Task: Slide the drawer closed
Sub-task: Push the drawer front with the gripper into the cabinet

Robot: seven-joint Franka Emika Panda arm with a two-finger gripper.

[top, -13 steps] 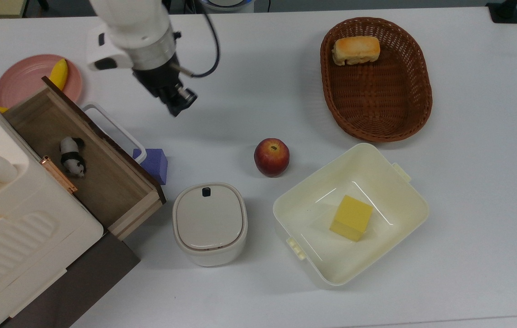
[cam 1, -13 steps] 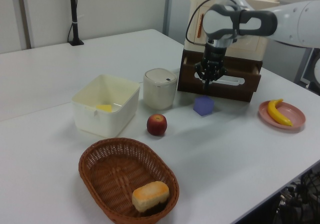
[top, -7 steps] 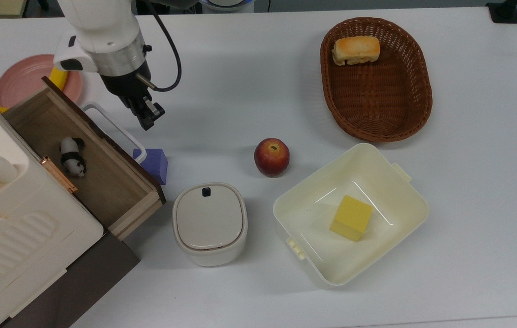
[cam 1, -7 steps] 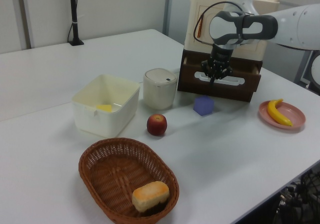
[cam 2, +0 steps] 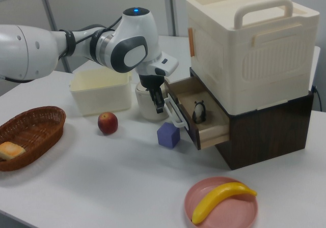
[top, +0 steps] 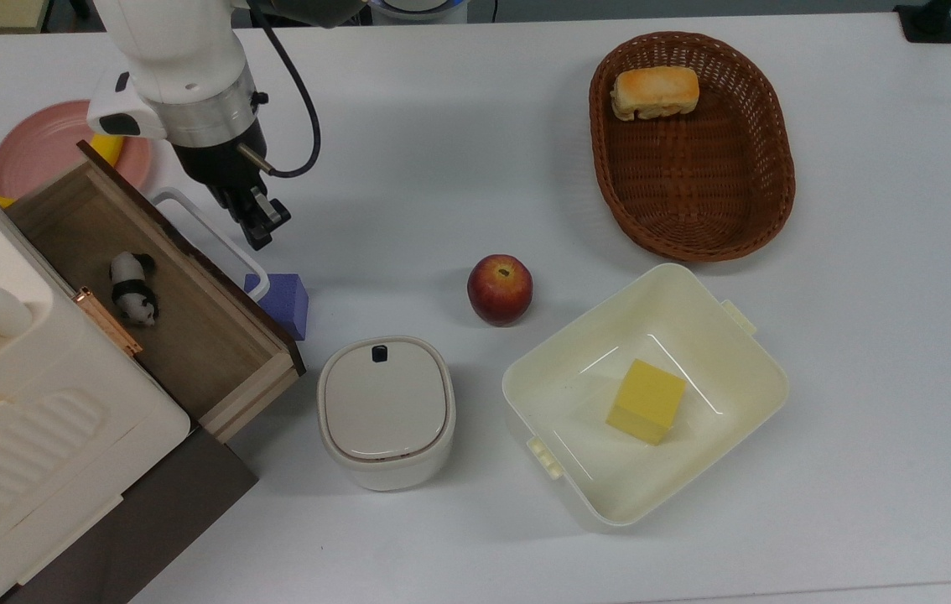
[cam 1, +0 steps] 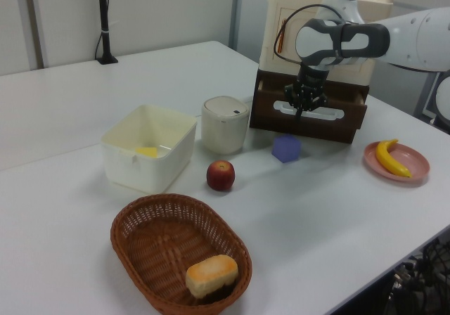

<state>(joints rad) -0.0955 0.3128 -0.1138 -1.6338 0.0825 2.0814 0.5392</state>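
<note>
The drawer [top: 190,335] stands pulled out from under the cream appliance [top: 14,403], a light-wood box with a dark brown front [cam 1: 337,125] and a white loop handle [top: 205,228]. A small panda toy [top: 133,289] lies inside it. My gripper [top: 257,225] points down just outside the handle, on the top view's right of it, fingers shut with nothing between them. In the right view the gripper [cam 2: 158,103] hangs right at the handle [cam 2: 173,113] in front of the open drawer [cam 2: 216,134]. I cannot tell whether it touches the handle.
A purple block [top: 283,302] lies against the drawer front. A grey lidded pot [top: 385,411] stands near the drawer's corner. Further out are an apple [top: 499,289], a cream tub [top: 693,310] with a yellow block, a basket [top: 693,168] with bread, and a pink plate [top: 39,147] with a banana.
The gripper has moved to the top view's left, from over the bare table to the drawer handle. The drawer and everything else stay where they were.
</note>
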